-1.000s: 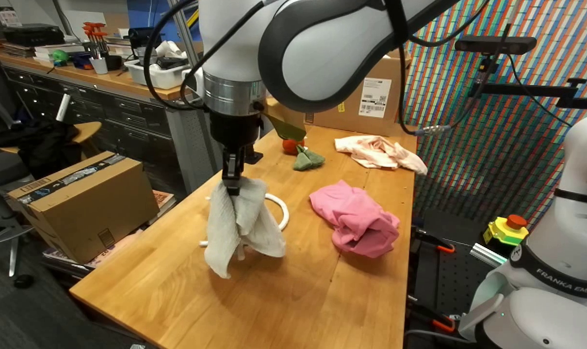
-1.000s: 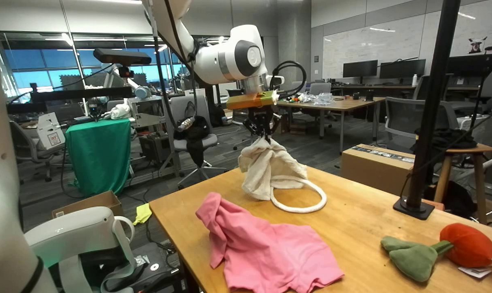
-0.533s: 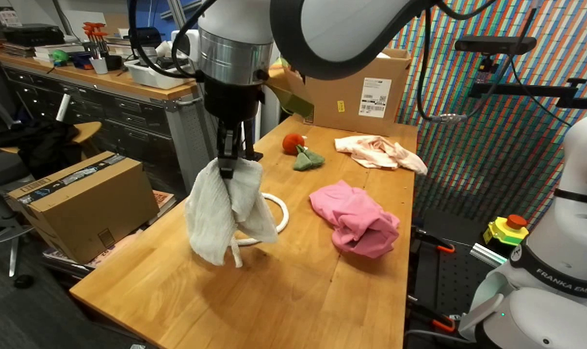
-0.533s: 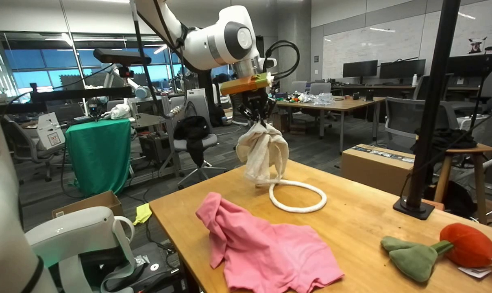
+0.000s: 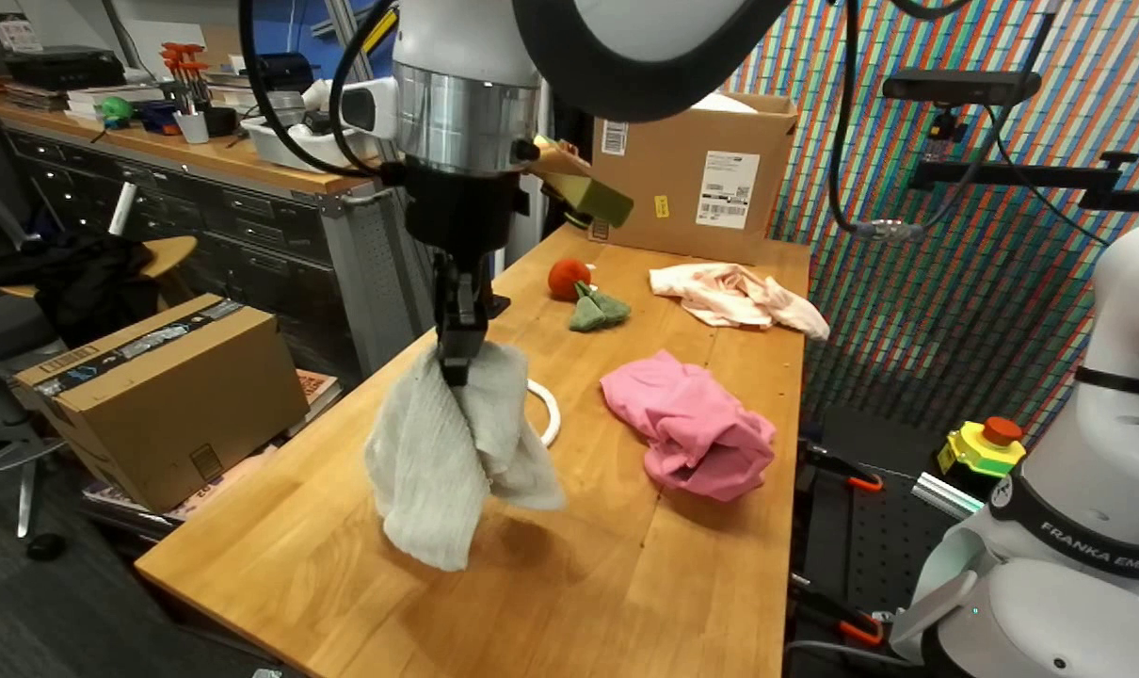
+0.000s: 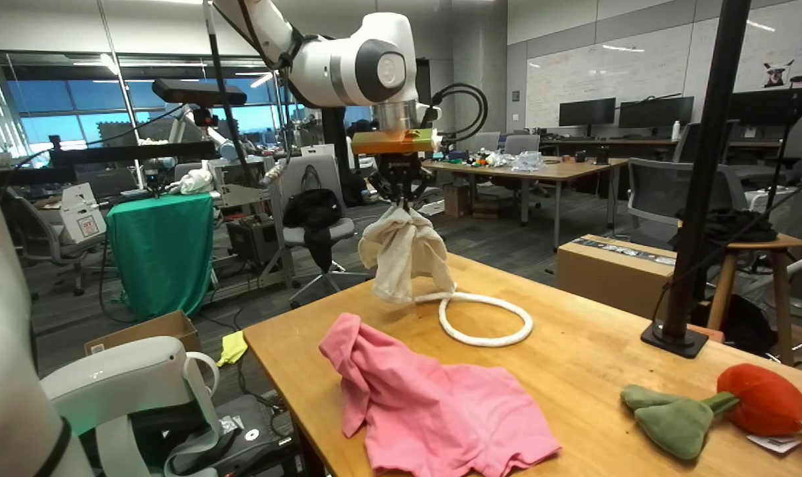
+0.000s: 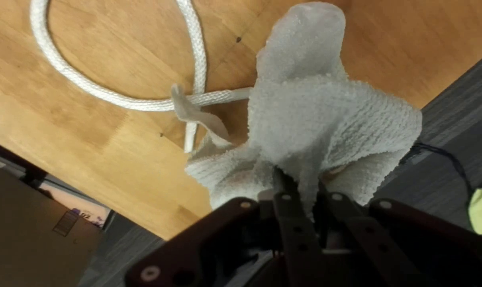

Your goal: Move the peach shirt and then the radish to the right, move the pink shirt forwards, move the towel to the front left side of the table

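My gripper [image 5: 458,369] is shut on the towel [image 5: 461,461], a cream cloth hanging in folds above the table [image 5: 579,593]. In the wrist view, a fold of the towel [image 7: 304,107] is pinched between the fingertips. The pink shirt [image 6: 441,417] lies crumpled on the table near its robot-side edge, apart from the towel. Farther back, the peach shirt [image 5: 739,297] is spread by that same edge. The radish [image 5: 569,280], red with green leaves, rests across from it, seen in both exterior views.
A looped white cord [image 6: 487,321] lies on the table beside the hanging towel. A cardboard box [image 5: 682,188] stands at the table's back end. A black pole [image 6: 679,311] rises from the table edge. Another carton [image 5: 165,395] sits beside the table.
The towel has been lifted higher and carried off the cord, leftward in an exterior view where the cord lies in full sight. The shirts, radish and cord have stayed put.
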### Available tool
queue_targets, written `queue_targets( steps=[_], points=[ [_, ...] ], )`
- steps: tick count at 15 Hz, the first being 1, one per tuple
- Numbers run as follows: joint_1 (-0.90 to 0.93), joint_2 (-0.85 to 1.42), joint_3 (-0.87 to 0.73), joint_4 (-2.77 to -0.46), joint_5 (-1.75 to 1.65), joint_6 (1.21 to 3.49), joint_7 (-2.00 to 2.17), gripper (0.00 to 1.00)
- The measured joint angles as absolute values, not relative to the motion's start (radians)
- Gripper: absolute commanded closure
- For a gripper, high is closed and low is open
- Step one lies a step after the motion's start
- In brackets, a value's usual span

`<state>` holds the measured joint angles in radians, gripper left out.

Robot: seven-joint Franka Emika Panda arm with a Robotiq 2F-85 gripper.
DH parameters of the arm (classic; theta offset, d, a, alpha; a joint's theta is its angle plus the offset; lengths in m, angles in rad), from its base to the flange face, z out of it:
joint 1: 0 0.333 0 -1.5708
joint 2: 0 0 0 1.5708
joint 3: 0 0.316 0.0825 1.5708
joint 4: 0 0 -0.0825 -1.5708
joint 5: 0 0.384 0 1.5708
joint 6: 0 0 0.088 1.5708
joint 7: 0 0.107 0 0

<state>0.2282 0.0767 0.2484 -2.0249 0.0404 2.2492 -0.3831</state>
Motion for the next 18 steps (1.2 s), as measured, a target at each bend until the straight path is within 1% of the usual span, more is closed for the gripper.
queue_targets(
  steps=[11,18],
  points=[
    [0.162,0.084,0.228,-2.023,0.420,2.004,-0.761,0.95],
    [0.165,0.057,0.227,-2.024,0.408,1.988,-0.789,0.95]
  ],
)
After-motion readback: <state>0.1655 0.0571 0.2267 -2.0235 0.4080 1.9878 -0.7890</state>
